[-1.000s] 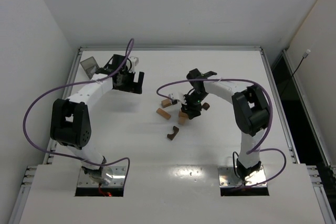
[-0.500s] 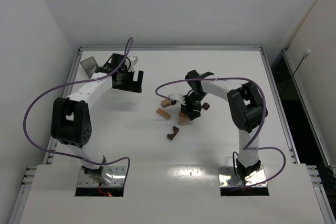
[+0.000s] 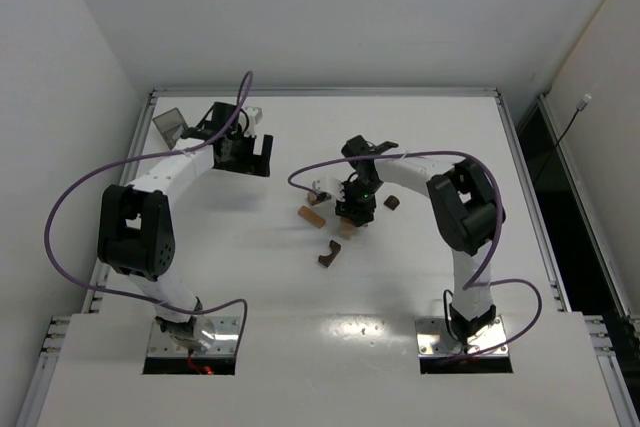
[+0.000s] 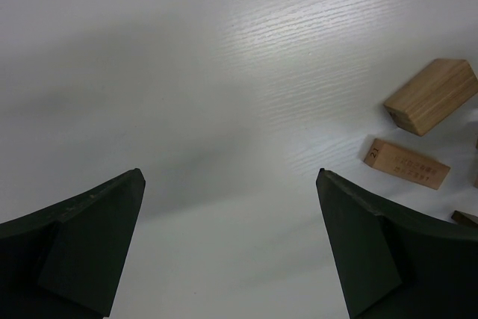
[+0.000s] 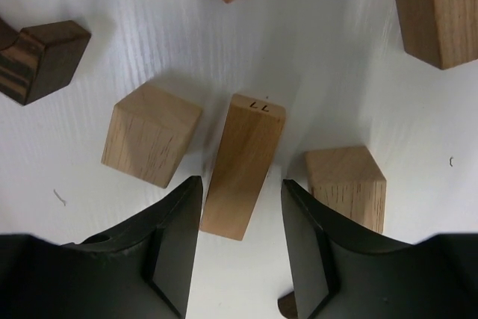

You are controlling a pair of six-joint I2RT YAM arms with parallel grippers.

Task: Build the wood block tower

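1. The right claw [image 5: 240, 188] is straddling a tan brick [image 5: 243, 166] at mid-table with its jaws half apart. We are not able to tell whether it is gripping.
2. The left claw [image 4: 231, 177] is hanging released over the far-left table [image 4: 224, 50], grasping nothing.
3. We are seeing no tower. The wood blocks [image 3: 311, 215] are lying loose, with a tan cube [image 5: 151, 145] just beside the brick and the dark arch [image 3: 329, 254] nearer. We are judging that all the stacking is waiting to be done.

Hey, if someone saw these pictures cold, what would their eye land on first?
The right claw stands out at mid-table, its fingers flanking a light tan brick, with a tan cube close beside it. The left claw hangs wide open over the bare table, off to the left of the scattered wood blocks.
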